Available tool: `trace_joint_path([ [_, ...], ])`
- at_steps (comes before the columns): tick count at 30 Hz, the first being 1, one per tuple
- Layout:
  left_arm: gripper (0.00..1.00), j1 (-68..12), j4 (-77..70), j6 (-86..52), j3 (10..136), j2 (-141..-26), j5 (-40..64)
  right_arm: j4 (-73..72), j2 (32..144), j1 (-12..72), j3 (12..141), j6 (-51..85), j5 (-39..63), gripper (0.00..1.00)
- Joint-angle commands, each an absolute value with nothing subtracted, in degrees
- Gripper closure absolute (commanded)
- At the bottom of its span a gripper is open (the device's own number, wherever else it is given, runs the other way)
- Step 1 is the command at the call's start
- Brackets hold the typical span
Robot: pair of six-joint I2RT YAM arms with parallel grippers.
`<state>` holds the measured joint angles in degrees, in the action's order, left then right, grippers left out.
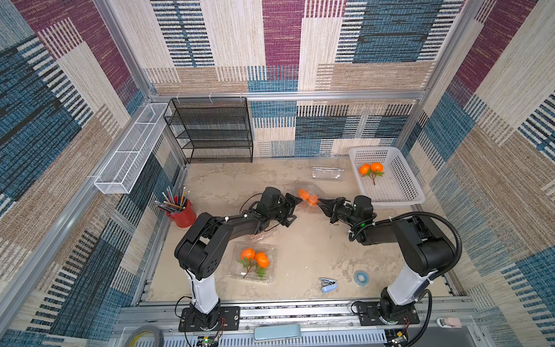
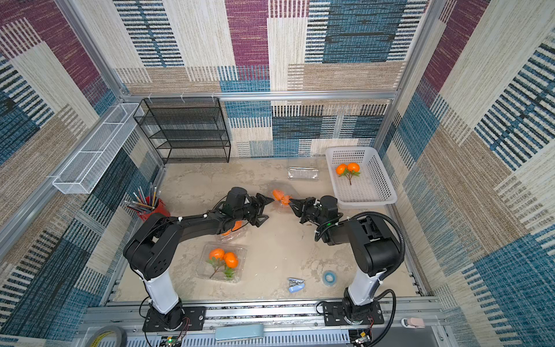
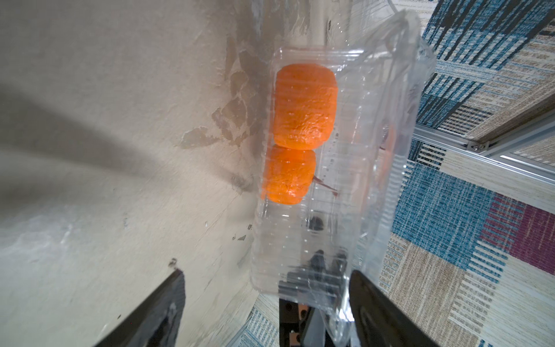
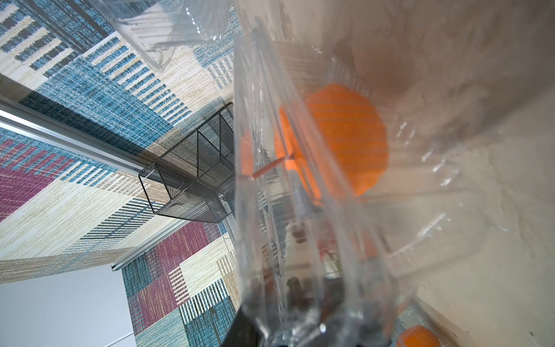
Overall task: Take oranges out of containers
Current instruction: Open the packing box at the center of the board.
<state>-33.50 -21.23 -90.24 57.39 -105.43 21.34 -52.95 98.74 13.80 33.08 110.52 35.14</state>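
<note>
A clear container [image 1: 309,192] [image 2: 282,207] with two oranges [image 1: 309,196] [image 3: 303,111] hangs above the table middle. My right gripper [image 1: 320,202] [image 4: 300,330] is shut on its edge. My left gripper [image 1: 292,210] [image 3: 270,300] stands open at its other end, with one finger [image 3: 378,309] beside the plastic. A closed container [image 1: 237,270] [image 2: 207,270] with two leafy oranges [image 1: 255,257] lies near the front. Another container [image 1: 261,235] lies under the left arm, an orange [image 2: 232,228] showing in it. An empty container [image 1: 327,173] lies at the back.
A white basket [image 1: 390,192] at back right holds two oranges [image 1: 371,168]. A red cup of pencils [image 1: 180,210] stands at the left, a black mesh shelf [image 1: 210,129] at the back. A blue stapler [image 1: 329,284] and a tape roll [image 1: 360,278] lie near the front.
</note>
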Motion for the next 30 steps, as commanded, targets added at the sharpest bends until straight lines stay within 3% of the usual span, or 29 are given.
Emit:
trace_joint_path([
  [1, 0.14, -33.56, -23.12, -90.88, 57.9, -105.81, 21.05, -53.3, 97.92, 13.89, 33.05, 110.05, 36.23, 0.79],
  [30, 0.15, -33.84, -26.08, -91.93, 55.71, -105.32, 20.31, -48.39, 94.51, 13.88, 32.31, 106.04, 37.36, 0.83],
])
